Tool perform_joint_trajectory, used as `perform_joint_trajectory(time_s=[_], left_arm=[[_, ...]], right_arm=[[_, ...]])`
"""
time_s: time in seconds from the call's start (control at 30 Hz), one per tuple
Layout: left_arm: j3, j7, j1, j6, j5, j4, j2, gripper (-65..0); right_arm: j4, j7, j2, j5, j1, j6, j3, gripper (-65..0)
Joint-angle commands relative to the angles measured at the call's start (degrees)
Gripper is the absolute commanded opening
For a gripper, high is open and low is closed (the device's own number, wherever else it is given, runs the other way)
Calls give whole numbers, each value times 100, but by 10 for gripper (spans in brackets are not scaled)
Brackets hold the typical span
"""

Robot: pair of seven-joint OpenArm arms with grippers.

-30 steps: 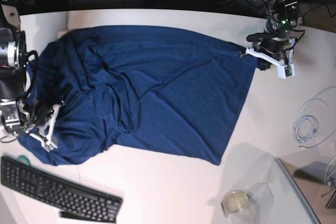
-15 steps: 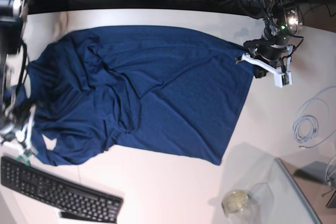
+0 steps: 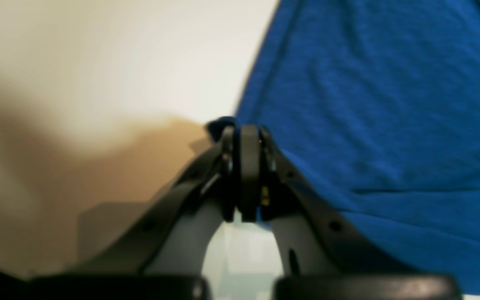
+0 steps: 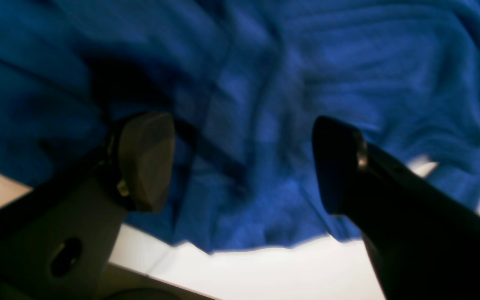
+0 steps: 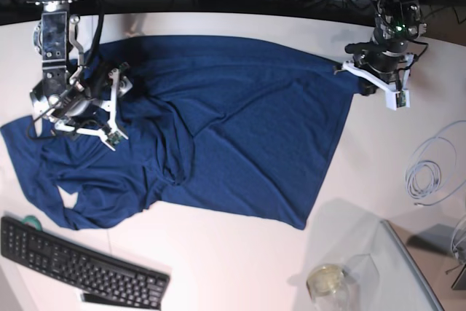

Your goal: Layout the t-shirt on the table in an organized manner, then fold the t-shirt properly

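The shirt lay spread across the desk but rumpled, sleeves bunched at my right side; no fold made yet. My left jaws pinched its corner; my right jaws hung open above it.

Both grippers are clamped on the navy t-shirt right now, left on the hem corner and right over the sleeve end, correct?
Not quite. The left gripper is shut on the t-shirt at its corner, but the right gripper is open: the right wrist view shows its jaws spread wide above the cloth, holding nothing.
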Motion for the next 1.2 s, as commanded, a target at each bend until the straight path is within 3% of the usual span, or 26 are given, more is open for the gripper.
perform_joint_trajectory(time_s=[0.0,0.13,0.17,0.23,0.3,0.33,0.43,0.63,0.87,1.17], left_arm=[[-24,-116,6,-38,-38,140,-14,-650],[-59,-116,24,-38,-38,123,-23,-650],[-59,-116,32,-38,-38,131,-23,-650],[-59,-116,32,-38,-38,131,-23,-650],[-59,-116,32,-38,-38,131,-23,-650],[-59,-116,32,-38,-38,131,-23,-650],[-59,-116,32,-38,-29,131,-23,-650],[-50,-116,41,-38,-29,131,-23,-650],[-59,-116,112,-38,-29,140,-23,-650],[-24,-116,112,-38,-29,140,-23,-650]], right_arm=[[-19,28,105,-69,140,-12,42,-176],[-458,99,96,-42,237,-12,24,-204],[-511,169,96,-33,237,-12,24,-257],[-520,195,96,-33,228,-12,42,-422],[-450,81,96,-33,193,-12,59,-626],[-335,46,96,-33,131,-12,59,-650],[368,11,105,-33,-194,-12,59,-624],[1300,-798,158,-33,-643,-12,59,-635],[2065,-860,272,-33,-1469,-12,59,-632],[1845,-807,254,-33,-1908,-12,261,-627]])
